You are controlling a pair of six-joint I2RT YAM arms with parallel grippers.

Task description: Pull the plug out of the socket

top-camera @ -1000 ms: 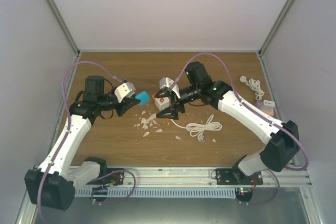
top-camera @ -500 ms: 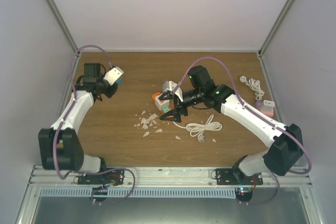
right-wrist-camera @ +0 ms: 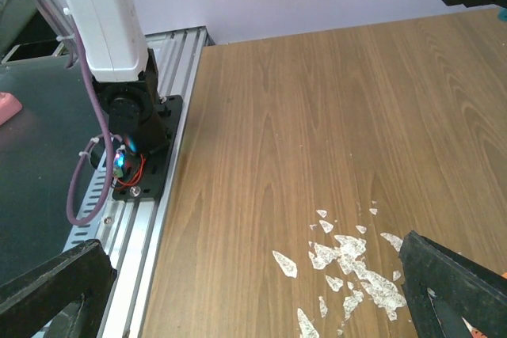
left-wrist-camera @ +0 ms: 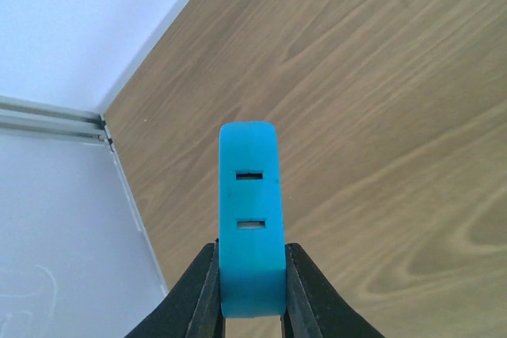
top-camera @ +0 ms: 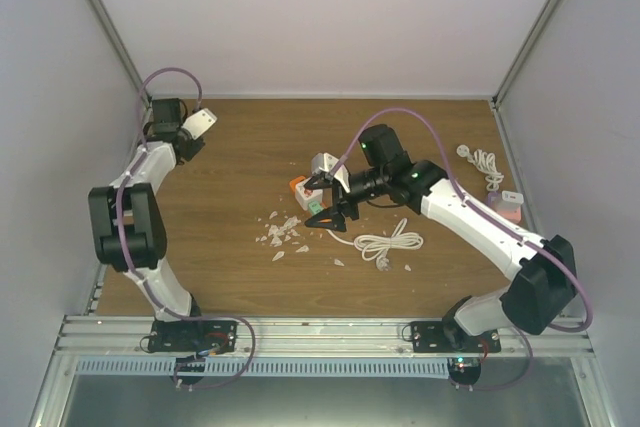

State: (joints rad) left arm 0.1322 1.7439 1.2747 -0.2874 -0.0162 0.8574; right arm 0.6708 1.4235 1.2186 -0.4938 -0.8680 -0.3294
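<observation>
My left gripper (left-wrist-camera: 252,298) is shut on a blue block (left-wrist-camera: 250,219) with two narrow slots in its face, held above bare wood near the table's far left corner. In the top view the left gripper (top-camera: 186,145) is at that corner and the block is hidden. An orange and white cube (top-camera: 301,190) lies mid-table, with a white cable running to a coil (top-camera: 390,242). My right gripper (top-camera: 330,215) is open and empty just right of the cube. In the right wrist view its fingers (right-wrist-camera: 55,290) stand wide apart above white flakes (right-wrist-camera: 348,263).
White flakes (top-camera: 280,235) are scattered on the wood left of the coil. A second white cable (top-camera: 485,160) and a pink and white item (top-camera: 510,205) lie at the right edge. The left arm's base (right-wrist-camera: 135,140) and a metal rail run along the near edge.
My left arm has swung from mid-table to the far left corner, carrying the blue block away from the cube. My right gripper shifted slightly toward me and stays open.
</observation>
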